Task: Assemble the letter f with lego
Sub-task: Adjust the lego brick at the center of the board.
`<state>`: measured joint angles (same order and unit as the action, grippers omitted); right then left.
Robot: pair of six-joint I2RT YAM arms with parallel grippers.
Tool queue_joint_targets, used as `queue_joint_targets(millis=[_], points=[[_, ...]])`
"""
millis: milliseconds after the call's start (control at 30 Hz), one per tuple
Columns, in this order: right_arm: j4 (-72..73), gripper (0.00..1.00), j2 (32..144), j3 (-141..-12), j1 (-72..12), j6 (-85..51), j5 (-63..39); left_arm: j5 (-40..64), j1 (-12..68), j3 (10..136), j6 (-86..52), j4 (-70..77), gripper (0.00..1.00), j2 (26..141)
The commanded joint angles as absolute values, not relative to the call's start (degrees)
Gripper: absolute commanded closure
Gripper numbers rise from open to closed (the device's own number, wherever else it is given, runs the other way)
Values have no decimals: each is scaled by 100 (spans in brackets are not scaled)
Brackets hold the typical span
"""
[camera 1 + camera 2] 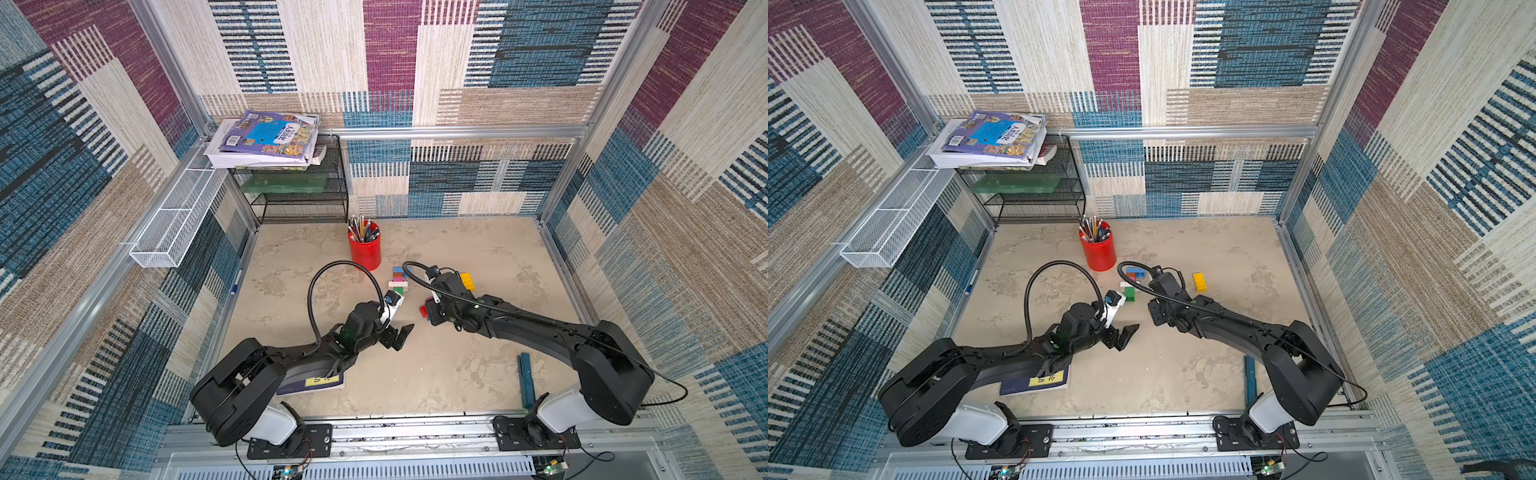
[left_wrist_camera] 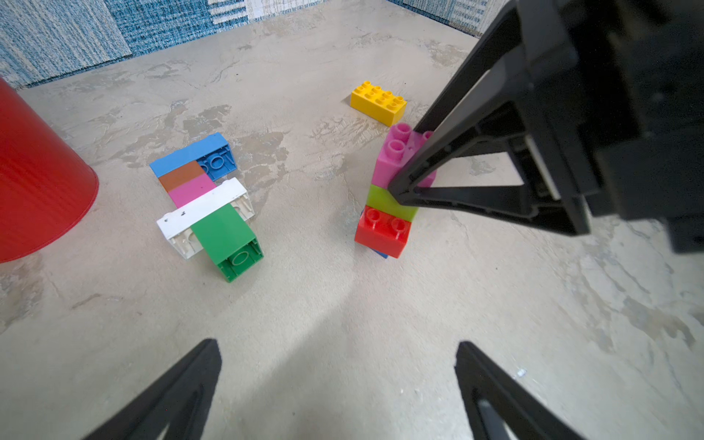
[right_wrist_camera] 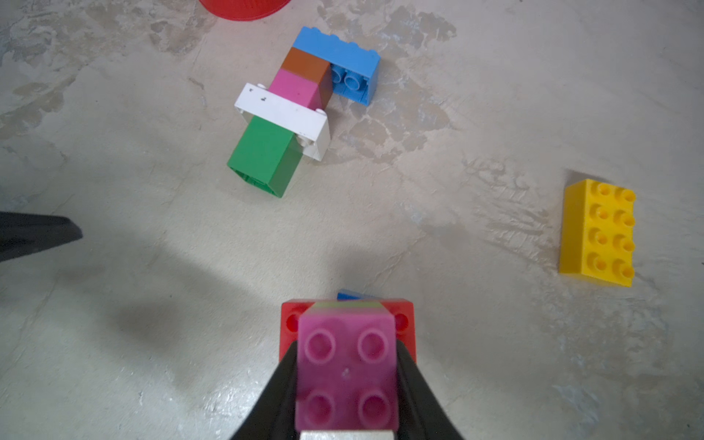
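Table (image 1: 478, 374) — rack (image 1: 299, 203) sitting in its far left corner, carrying books (image 1: 266, 139) on top and a green board (image 1: 282, 183) on an upper shelf. Basket (image 1: 174, 220) hanging on the left wall beside it. Cup (image 1: 365, 253) standing towards the back of the table, holding pens (image 1: 362, 230) upright. Left gripper (image 1: 400, 336) hovering over bare table, jaws spread wide, gripping nothing. Right gripper (image 3: 346, 346) clamping the pink brick (image 3: 346, 384) that is topping a lego stack (image 1: 423, 311) — lime brick (image 2: 384, 201) and red brick (image 2: 382, 230) sitting under it, a blue sliver (image 3: 350, 294) peeking out below; can't tell if the stack is touching the table. Lego piece (image 2: 207, 198) lying on its side near the cup, joined blue, brown, pink, white, green; yellow brick (image 2: 378, 102) lying studs-up, well apart to its right.
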<state>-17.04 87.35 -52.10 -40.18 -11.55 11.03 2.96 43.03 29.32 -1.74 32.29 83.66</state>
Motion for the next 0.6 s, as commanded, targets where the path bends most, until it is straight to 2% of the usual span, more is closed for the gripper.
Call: queue_joint_targets(millis=[0,567], points=[[-2568,86,8851,-5098,-4110,-1450,1191,229,4298,2918,-264,3210,1,8328],[-2749,85,9262,-5125,-4435,-2615,1679,261,4298,2871,-264,3111,1,8157]])
